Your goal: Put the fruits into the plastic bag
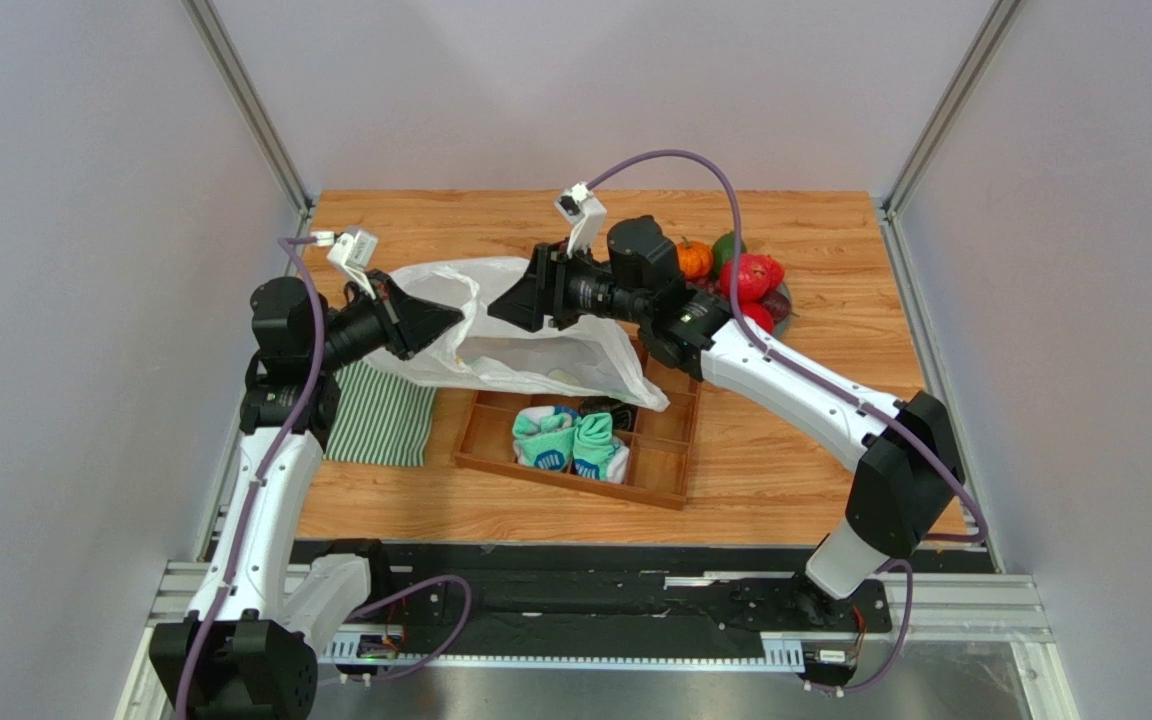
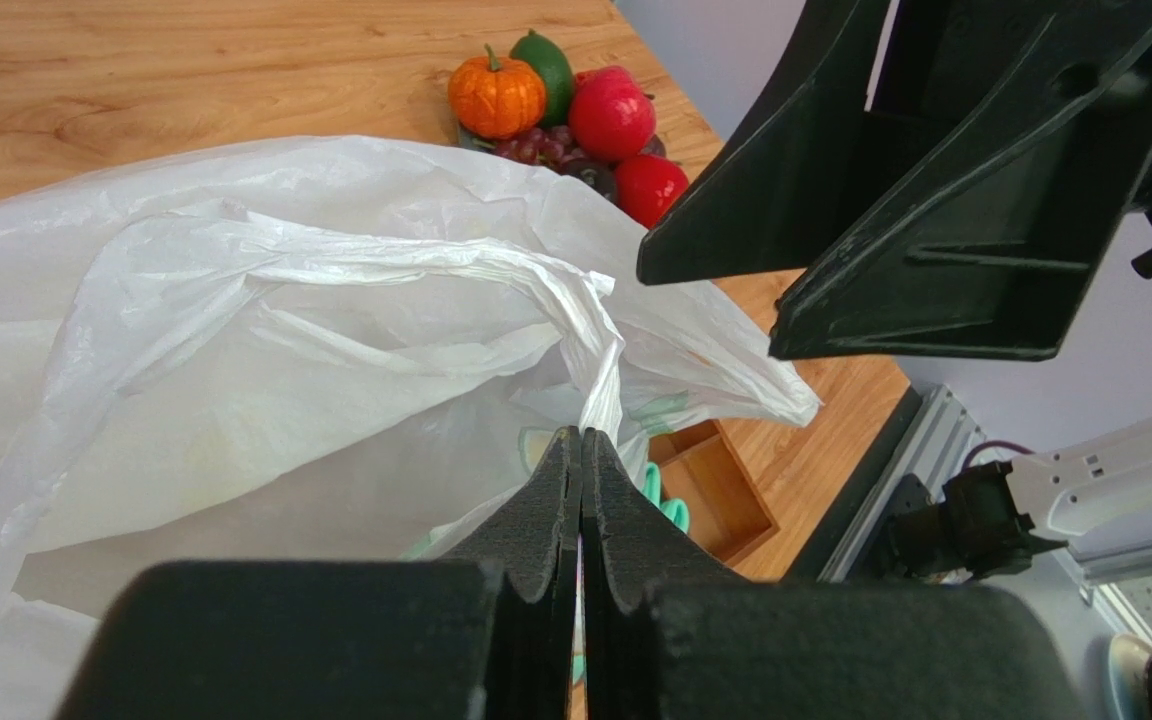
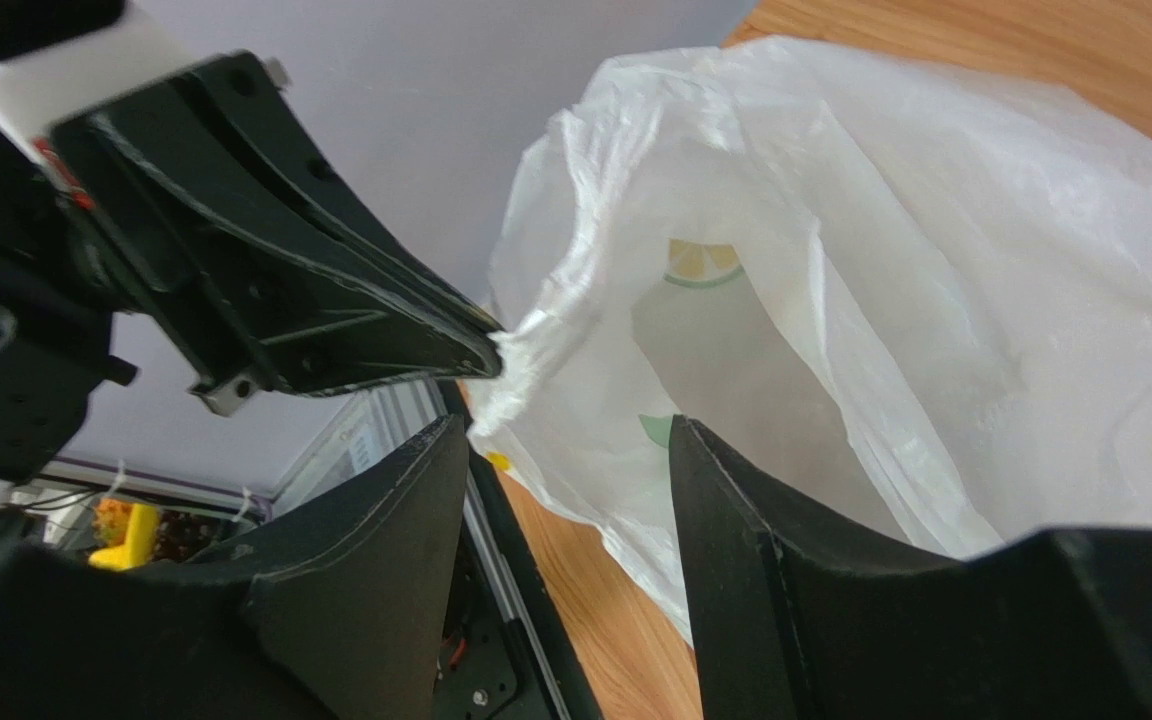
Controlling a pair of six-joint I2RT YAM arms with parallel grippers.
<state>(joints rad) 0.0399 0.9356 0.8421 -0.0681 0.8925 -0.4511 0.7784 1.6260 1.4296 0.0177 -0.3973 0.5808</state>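
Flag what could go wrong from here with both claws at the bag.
1. The left claw is shut on just a thin twisted strip of the thin white crinkly plastic bag; it may slip or tear under load.
2. The right claw is open at the rim, so closing could pinch both layers and seal the mouth.
3. The right arm sits beside the pile of red, orange and green fruits; swinging might knock them.

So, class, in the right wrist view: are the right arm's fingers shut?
No, the right fingers stand well apart, with the edge of the plastic bag showing in the gap between them.
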